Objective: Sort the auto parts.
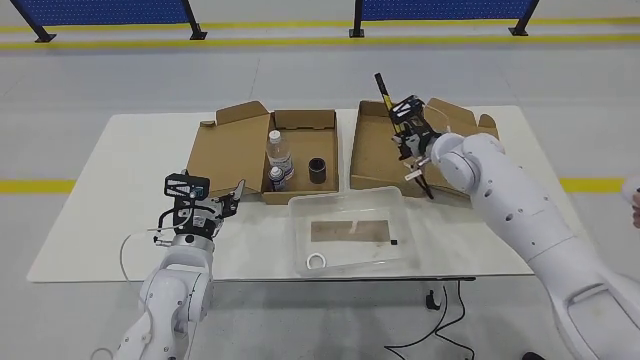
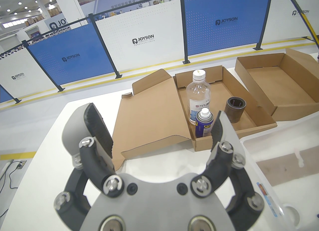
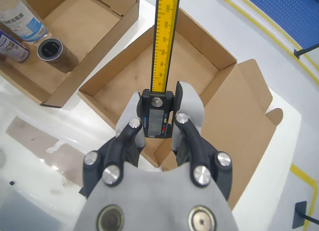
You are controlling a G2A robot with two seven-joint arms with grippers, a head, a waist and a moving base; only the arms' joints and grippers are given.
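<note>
A white tabletop [image 1: 120, 190] fills the middle of the top view. On it, two open cardboard boxes sit side by side, just above centre frame. The left box [image 1: 305, 145] carries three things standing upright along its lower-left part: a clear bottle [image 2: 198, 95] with a white cap, a blue spray can [image 2: 203, 123] just beside it, and a dark metal sleeve [image 2: 235, 108] a little to their right. The right box [image 1: 375, 155] has a bare floor.

Just below the boxes, at centre frame, lies a clear plastic tray [image 1: 300, 250]. It holds a small white ring [image 1: 317, 261] near its lower-left corner and a tiny black piece [image 1: 395, 243] toward its right side.

The right end effector [image 3: 158, 92] hangs over the right box, clenched on the black readout head of a digital caliper [image 3: 165, 30]. The caliper's yellow scale slants away toward the top of the frame.

The left end effector [image 2: 155, 112] is at lower left of the top view, over bare tabletop beside the left box's folded-out flap. Its fingers are spread wide and hold nothing.
</note>
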